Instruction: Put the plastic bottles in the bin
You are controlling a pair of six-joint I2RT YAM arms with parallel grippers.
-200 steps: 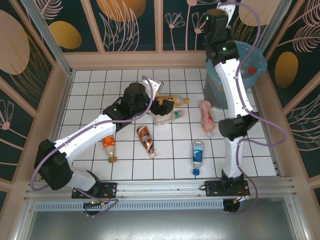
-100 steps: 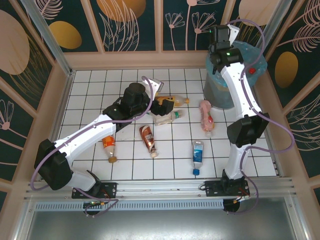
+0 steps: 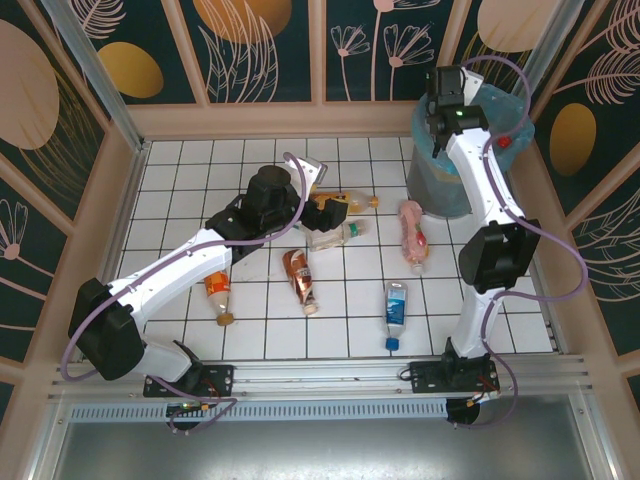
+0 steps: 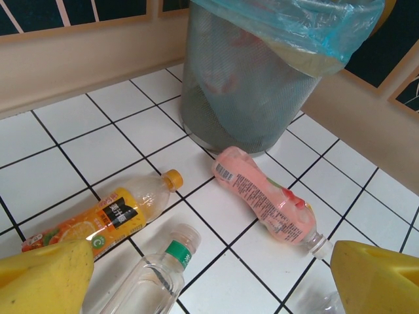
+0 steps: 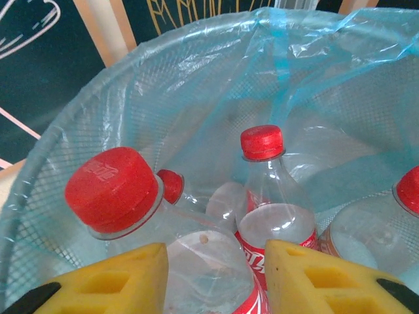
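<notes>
My right gripper hangs inside the bin, its jaws parted. A clear bottle with a red cap lies loosely between the yellow fingers, with a small gap on the right side. Other red-capped bottles lie below in the blue liner. My left gripper is open above the tiles with nothing in it. Below it lie an orange-label bottle, a clear green-label bottle and a pink bottle. The bin stands just behind them.
On the tiled floor lie more bottles: a brown-label one, a blue-label one and an orange-capped one beside the left arm. Wooden walls enclose the floor. The bin fills the far right corner.
My right arm has swung over the bin and come down into its mouth, and its jaws have parted around the red-capped bottle. The left arm has stayed still.
</notes>
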